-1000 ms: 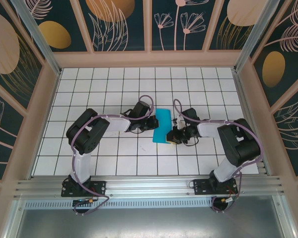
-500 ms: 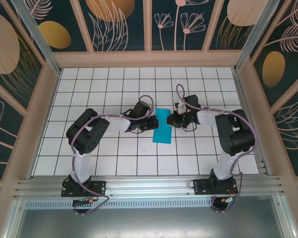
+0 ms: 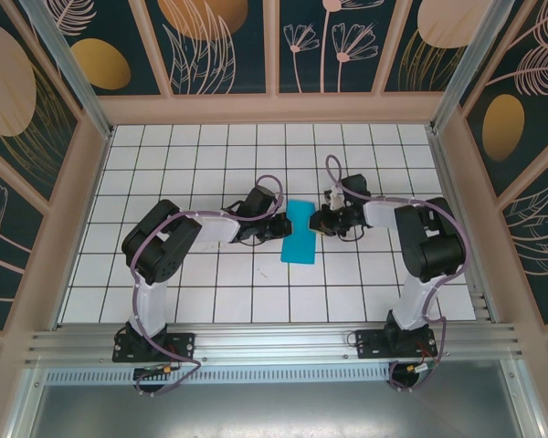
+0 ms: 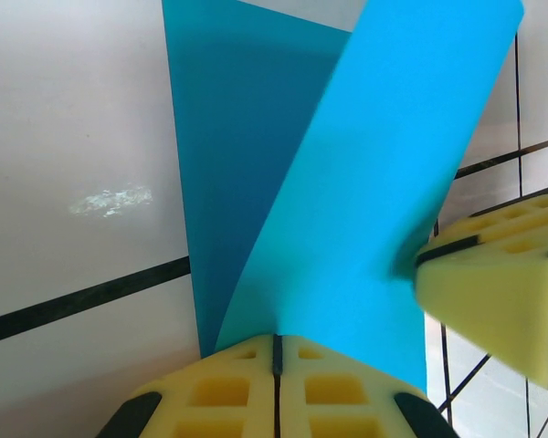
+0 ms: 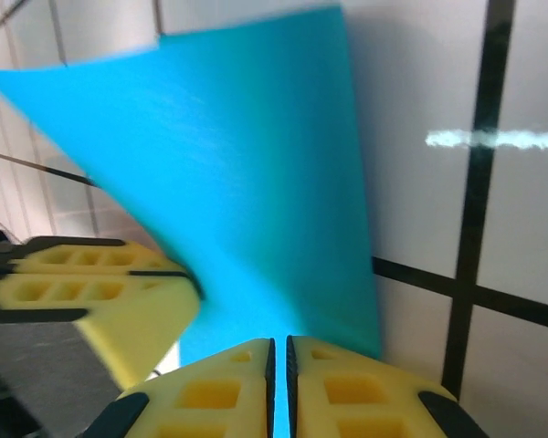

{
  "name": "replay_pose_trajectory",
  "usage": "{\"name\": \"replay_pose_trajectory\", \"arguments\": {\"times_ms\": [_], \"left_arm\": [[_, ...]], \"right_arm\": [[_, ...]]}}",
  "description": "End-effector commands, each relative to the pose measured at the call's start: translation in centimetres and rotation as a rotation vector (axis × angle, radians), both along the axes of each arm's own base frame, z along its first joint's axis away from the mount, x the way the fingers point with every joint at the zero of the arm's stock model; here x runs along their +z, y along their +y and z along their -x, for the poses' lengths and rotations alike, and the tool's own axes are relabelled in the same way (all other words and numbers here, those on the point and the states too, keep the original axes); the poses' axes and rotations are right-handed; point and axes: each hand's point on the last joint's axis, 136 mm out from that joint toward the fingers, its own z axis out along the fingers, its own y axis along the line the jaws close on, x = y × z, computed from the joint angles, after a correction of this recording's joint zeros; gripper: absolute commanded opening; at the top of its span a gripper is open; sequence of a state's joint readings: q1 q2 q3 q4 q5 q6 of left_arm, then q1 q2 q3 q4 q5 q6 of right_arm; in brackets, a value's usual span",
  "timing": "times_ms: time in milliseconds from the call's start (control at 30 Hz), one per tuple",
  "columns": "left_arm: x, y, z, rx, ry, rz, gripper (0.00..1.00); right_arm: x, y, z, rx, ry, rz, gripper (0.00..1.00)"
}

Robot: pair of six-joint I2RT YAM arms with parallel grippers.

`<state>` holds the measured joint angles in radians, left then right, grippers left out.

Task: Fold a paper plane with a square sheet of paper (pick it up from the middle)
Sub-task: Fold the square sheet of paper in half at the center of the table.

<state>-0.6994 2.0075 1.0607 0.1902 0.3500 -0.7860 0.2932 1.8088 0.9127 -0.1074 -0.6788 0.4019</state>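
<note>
The square sheet of paper [image 3: 299, 243] is cyan-blue and lies mid-table as a tall strip, pinched narrow near its far end. My left gripper [image 3: 281, 223] is at its left edge and my right gripper [image 3: 320, 220] at its right edge, facing each other. In the left wrist view the sheet [image 4: 347, 219] curls up from the tiles, and my left gripper [image 4: 276, 345] is shut on its edge. In the right wrist view the sheet [image 5: 256, 182] slants upward and my right gripper [image 5: 279, 351] is slightly open over it, with blue showing in the thin slit between the pads.
The white tiled table [image 3: 201, 283] has raised wooden walls on three sides and a metal rail [image 3: 274, 342] at the near edge. Both arms bend inward toward the table's middle. The other arm's yellow pad [image 4: 493, 292] sits close to the right of the paper.
My right gripper has moved from the sheet's near right corner up to its far right edge. The sheet has drawn in narrow there. The left arm has stayed put.
</note>
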Motion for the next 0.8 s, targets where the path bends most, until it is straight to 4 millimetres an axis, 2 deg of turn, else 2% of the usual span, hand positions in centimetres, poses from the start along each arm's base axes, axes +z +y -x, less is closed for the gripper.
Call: {"name": "replay_pose_trajectory", "arguments": {"times_ms": [0, 200, 433, 500, 600, 700, 767], "left_arm": [[-6.6, 3.3, 3.7, -0.011, 0.152, -0.187, 0.09], [-6.6, 3.3, 3.8, -0.014, 0.152, -0.186, 0.09], [-6.6, 3.3, 3.8, -0.013, 0.152, -0.183, 0.09], [-6.6, 3.2, 3.9, -0.014, 0.151, -0.183, 0.09], [-6.5, 3.3, 3.9, -0.014, 0.153, -0.185, 0.09], [-6.5, 3.4, 3.9, -0.013, 0.148, -0.187, 0.09], [-6.5, 3.4, 3.9, -0.015, 0.149, -0.188, 0.09]], "right_arm": [[3.6, 0.7, -2.1, 0.026, -0.095, -0.058, 0.16], [1.0, 0.3, -3.2, 0.008, -0.050, -0.032, 0.16], [-3.3, -1.4, -3.2, -0.049, 0.012, 0.084, 0.16], [-3.9, -1.7, -3.2, -0.055, 0.029, 0.100, 0.16], [-2.5, -1.3, -3.7, -0.052, 0.008, 0.073, 0.17], [1.0, -0.5, -4.7, -0.035, -0.056, 0.011, 0.17], [2.5, -0.2, -5.3, -0.030, -0.084, -0.008, 0.17]]}}
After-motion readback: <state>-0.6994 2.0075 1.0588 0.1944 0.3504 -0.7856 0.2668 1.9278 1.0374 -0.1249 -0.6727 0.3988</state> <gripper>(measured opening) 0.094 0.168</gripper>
